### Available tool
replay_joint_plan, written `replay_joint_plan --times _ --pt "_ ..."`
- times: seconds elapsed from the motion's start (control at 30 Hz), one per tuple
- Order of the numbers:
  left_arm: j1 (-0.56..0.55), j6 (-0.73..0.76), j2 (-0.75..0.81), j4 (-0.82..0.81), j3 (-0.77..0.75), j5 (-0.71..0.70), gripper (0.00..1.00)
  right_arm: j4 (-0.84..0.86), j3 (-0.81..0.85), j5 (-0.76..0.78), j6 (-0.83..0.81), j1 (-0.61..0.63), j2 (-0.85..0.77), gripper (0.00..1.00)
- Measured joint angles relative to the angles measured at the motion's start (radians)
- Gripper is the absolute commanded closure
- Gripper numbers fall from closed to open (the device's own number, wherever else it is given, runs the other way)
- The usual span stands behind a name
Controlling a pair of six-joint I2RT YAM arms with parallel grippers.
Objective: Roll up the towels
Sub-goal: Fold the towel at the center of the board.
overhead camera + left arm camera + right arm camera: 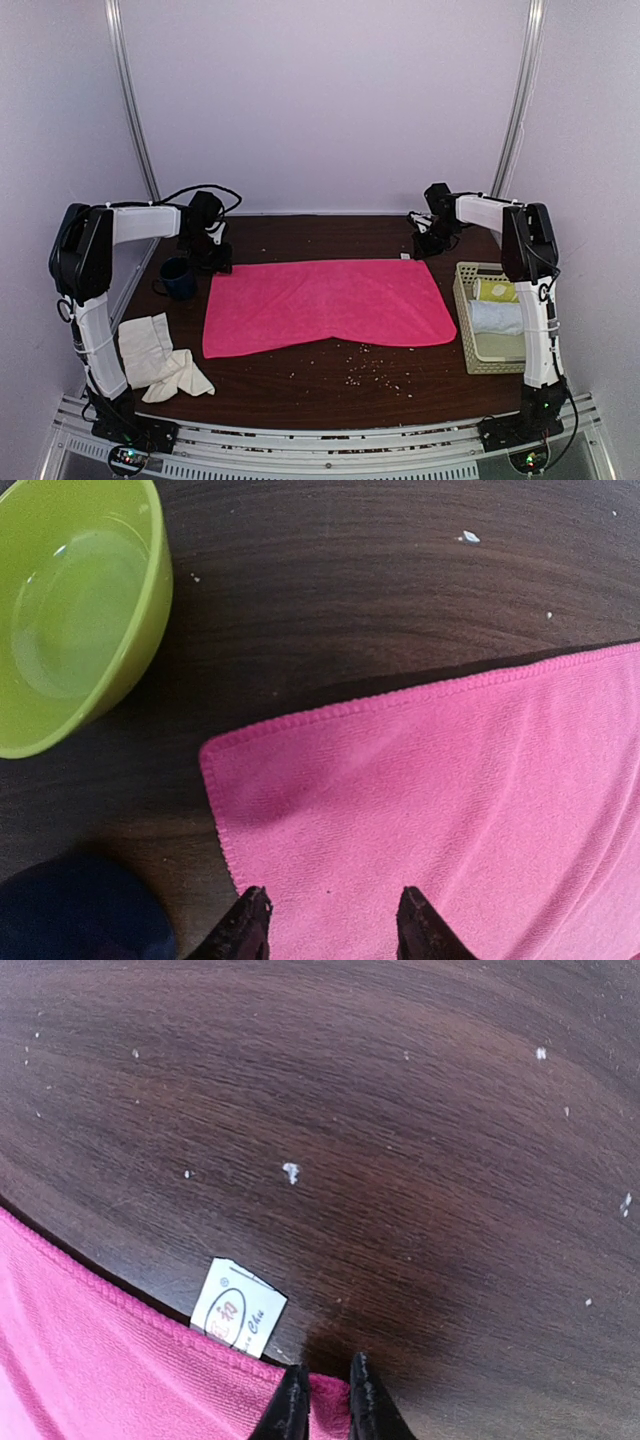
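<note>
Well, the pink towel [325,305] lies spread flat across the middle of the table [300,390], long side running left to right, and I have an arm at each of its far corners. That is where a roll has to start: with both ends of one edge in hand, the cloth can be lifted and turned over evenly instead of skewing.

My left gripper [333,925] hangs over the far left corner with its fingers well apart. Cloth shows between and beneath them, and nothing is gripped. It sits a little inside the hem, I judge so that closing will gather fabric and not slip off the edge. The green bowl [70,610] is near on that side (a thing to keep my wrist away from).

My right gripper [325,1400] is at the far right corner, just beside the sewn-in label [238,1308]. Its fingertips stand almost together with the pink hem between them, which I take for a pinch on the cloth.

The cream towel [160,355] lies crumpled at the near left, by my left arm's base, well apart from the pink one and not yet rolled. The basket [462,320] on the right holds a yellow-green roll [495,290] and a white roll [497,318].
</note>
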State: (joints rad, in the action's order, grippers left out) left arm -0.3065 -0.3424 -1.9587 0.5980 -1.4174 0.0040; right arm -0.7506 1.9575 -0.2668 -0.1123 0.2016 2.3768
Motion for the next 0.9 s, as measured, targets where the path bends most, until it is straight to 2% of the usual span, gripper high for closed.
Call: replay_joint_plan --times 0.13,0.3,0.6,0.9 --pt "0.0 0.0 0.0 0.0 0.0 -0.001 0.55 -0.002 0.001 -0.024 -0.003 -0.001 0.0 1.0" --pt "0.0 -0.005 0.0 -0.013 0.013 -0.014 0.55 -0.008 0.003 -0.066 -0.016 0.0 0.0 1.0" --pt "0.006 -0.041 0.001 -0.054 0.053 -0.05 0.46 0.016 0.003 -0.093 -0.019 0.005 0.0 1.0" --pt "0.059 -0.067 -0.002 -0.106 0.072 -0.018 0.5 0.031 0.003 -0.047 -0.022 0.006 0.0 1.0"
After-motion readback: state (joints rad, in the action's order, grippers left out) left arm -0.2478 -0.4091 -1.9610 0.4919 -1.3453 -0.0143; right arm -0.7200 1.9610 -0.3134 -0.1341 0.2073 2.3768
